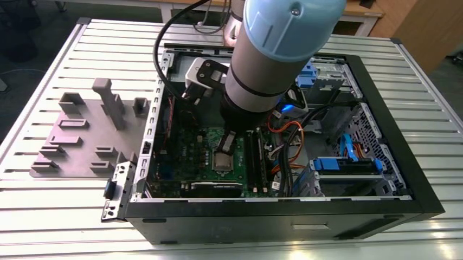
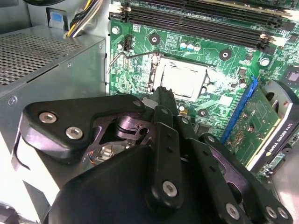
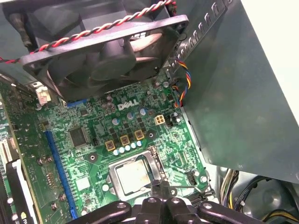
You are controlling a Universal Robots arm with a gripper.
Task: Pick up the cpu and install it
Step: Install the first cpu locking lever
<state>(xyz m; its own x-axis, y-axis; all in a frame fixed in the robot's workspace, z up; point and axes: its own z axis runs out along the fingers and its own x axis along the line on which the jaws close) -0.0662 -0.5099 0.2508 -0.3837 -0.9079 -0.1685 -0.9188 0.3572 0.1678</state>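
A slatted desk (image 1: 58, 216) carries an open computer case (image 1: 391, 200). The robot arm (image 1: 278, 49) reaches down into the case over the green motherboard (image 3: 93, 154). A black case fan (image 3: 100, 51) stands at the board's edge. The cpu (image 3: 133, 176) lies flat in its socket on the motherboard; in both wrist views its silver top is exposed (image 2: 184, 80). The gripper (image 3: 161, 193) hangs just above the socket's edge, fingers drawn together, holding nothing.
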